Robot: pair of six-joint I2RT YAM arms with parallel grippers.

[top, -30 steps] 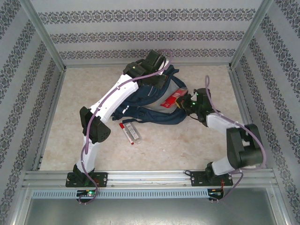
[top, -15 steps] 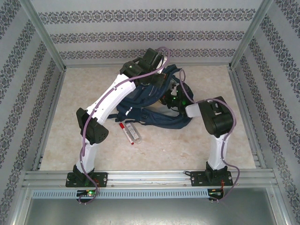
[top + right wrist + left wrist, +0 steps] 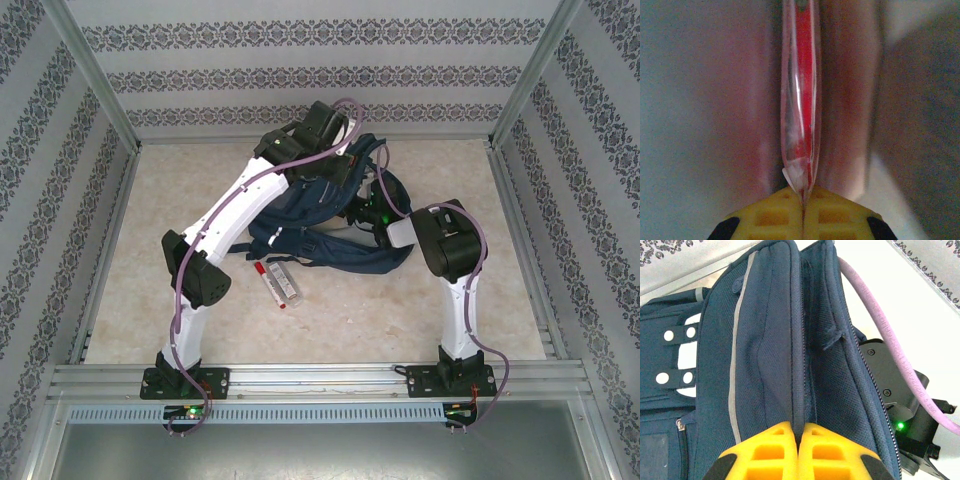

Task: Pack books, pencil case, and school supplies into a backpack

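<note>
The opening rim of the navy backpack [image 3: 765, 355] is pinched in the closed left gripper [image 3: 798, 432], and the small red flat packet [image 3: 802, 90] is clamped edge-on in the closed right gripper [image 3: 803, 194], extending straight ahead of it.

Nothing readable is showing: no text, brand, number or sign. The navy backpack [image 3: 765, 370] is presenting plain fabric, a pale reflective stripe [image 3: 733, 390] and white snap studs [image 3: 668, 335]. The red flat packet [image 3: 803, 90] is facing edge-on, hiding any print. The clear pencil case [image 3: 283, 287], lying on the counter [image 3: 400, 300], is appearing too small to read.
</note>
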